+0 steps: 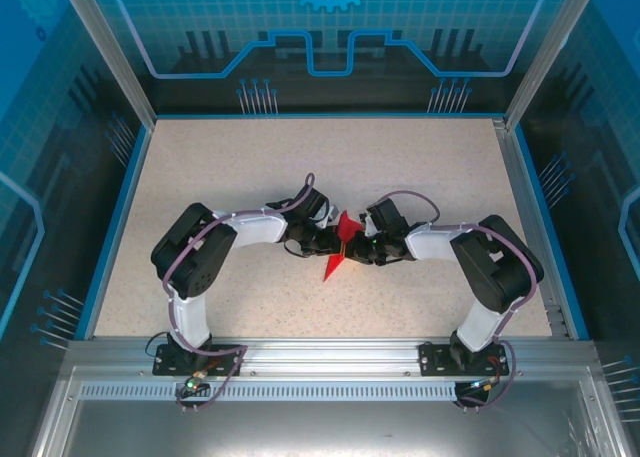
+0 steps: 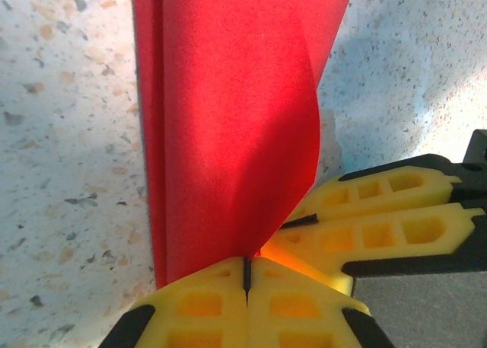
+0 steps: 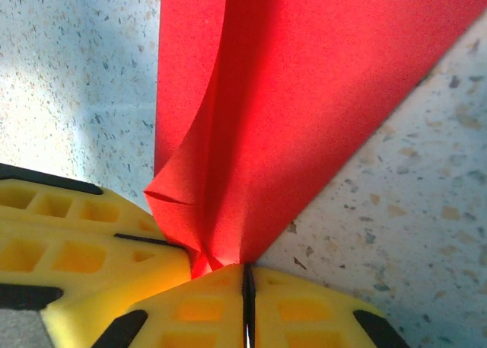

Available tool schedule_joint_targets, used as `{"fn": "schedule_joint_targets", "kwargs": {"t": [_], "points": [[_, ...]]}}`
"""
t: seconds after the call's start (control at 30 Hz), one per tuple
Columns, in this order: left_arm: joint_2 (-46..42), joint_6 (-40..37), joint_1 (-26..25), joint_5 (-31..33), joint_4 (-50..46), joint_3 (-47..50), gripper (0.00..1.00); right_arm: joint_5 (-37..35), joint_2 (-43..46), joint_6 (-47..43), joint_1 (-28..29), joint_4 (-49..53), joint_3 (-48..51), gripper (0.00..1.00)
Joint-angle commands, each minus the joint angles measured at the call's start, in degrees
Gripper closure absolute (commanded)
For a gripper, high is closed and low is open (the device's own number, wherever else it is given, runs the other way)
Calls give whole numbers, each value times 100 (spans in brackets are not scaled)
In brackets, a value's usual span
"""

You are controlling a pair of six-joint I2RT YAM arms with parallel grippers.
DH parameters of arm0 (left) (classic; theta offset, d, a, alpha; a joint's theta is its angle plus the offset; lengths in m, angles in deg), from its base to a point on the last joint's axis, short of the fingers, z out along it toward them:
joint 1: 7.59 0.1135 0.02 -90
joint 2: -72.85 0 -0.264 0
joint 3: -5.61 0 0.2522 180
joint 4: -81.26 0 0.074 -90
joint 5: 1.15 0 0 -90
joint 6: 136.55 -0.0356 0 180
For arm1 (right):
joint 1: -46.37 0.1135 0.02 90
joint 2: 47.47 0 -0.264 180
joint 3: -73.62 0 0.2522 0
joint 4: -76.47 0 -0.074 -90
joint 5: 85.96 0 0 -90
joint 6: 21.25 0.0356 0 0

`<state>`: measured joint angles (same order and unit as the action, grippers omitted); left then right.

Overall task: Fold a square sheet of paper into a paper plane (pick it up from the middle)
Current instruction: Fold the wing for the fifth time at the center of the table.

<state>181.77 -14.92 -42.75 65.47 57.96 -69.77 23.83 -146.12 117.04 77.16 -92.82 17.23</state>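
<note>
The red paper (image 1: 335, 263) sat at the middle of the speckled table (image 1: 200, 167), caught between the two grippers, which met tip to tip from either side. The left gripper (image 2: 246, 272) was clenched on the paper's edge, its yellow fingers (image 2: 202, 306) pressed together with only a thin dark seam between them and the sheet running away from that seam. The right gripper (image 3: 247, 278) was likewise clamped onto the paper, its fingers closed flat against each other where the sheet gathered into a pinched bunch. In each wrist view the other gripper's yellow fingers came in at an angle just beside the pinch, touching the paper. From above, the paper looked like a narrow pointed shape, its sharp tip aimed at the near edge and slightly left, its broader end on the far side of the grippers. Up close it was bright red and matte, with a straight fold along one long side and a loose flap curving outward.
</note>
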Motion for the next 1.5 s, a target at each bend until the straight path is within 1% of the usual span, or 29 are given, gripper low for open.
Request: {"fn": "schedule_joint_targets", "kwargs": {"t": [0.0, 0.4, 0.77, 0.97, 1.17, 1.23, 1.47], "points": [[127, 134, -48, -213, 107, -169, 95, 94, -302, 98, 50, -375, 112, 90], [346, 117, -59, -220, 97, -215, 95, 142, -321, 128, 28, -483, 194, 90], [541, -330, -53, 95, -333, -268, 94, 129, -32, 41, 7, -404, 211, 89], [543, -504, -58, 231, -486, -306, 90, 151, 208, 11, -41, -364, 247, 88], [542, -569, -55, 187, -431, -236, 80, 227, 541, -38, -274, -251, 290, 88], [533, -558, -46, 119, -330, -194, 75, 314, 622, -40, -398, -252, 290, 88], [463, -655, -36, -54, -162, -144, 73, 531, 821, -48, -800, -251, 293, 88]]}}
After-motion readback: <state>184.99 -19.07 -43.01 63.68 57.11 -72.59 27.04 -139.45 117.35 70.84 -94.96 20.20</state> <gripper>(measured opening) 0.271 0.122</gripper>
